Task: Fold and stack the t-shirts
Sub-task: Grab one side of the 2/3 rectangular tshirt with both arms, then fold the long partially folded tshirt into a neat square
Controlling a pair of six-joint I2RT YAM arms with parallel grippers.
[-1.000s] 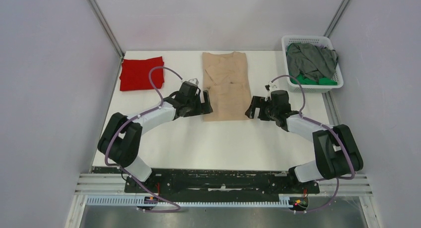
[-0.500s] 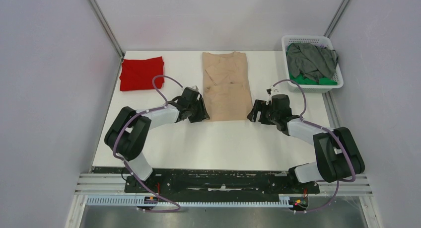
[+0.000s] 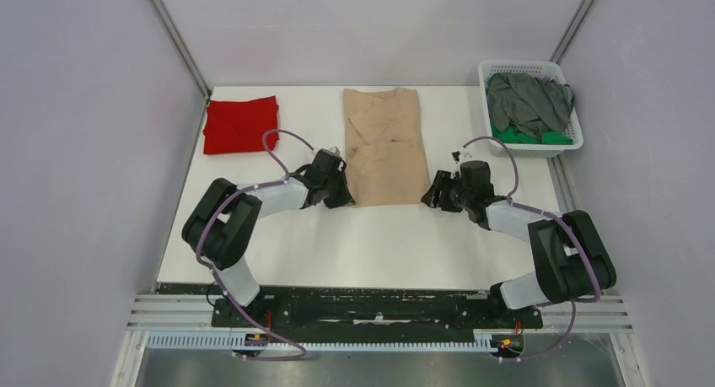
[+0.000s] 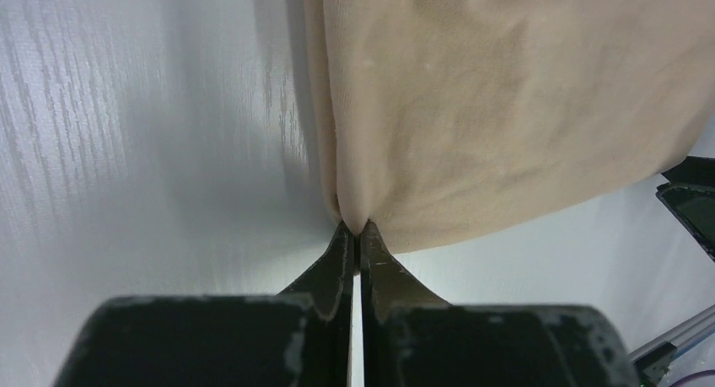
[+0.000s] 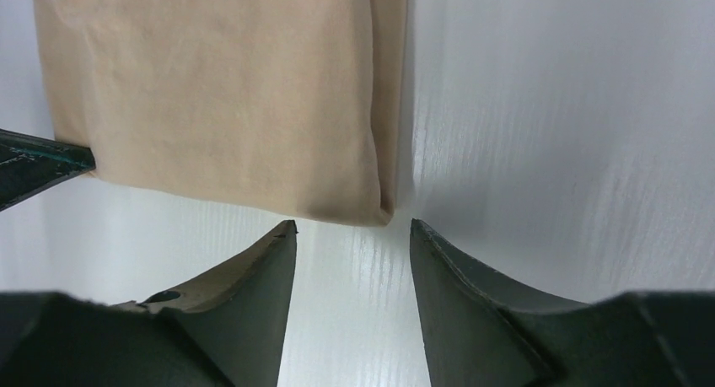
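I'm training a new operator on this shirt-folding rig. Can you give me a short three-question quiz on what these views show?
1. True or false: the left tool is shut on a corner of the beige shirt.
2. Where does the red shirt lie? A) on top of the beige shirt B) folded, at the far left of the table C) under the beige shirt
3. Which tool is open, with no cloth in it?
Key: 1 true; 2 B; 3 the right tool.
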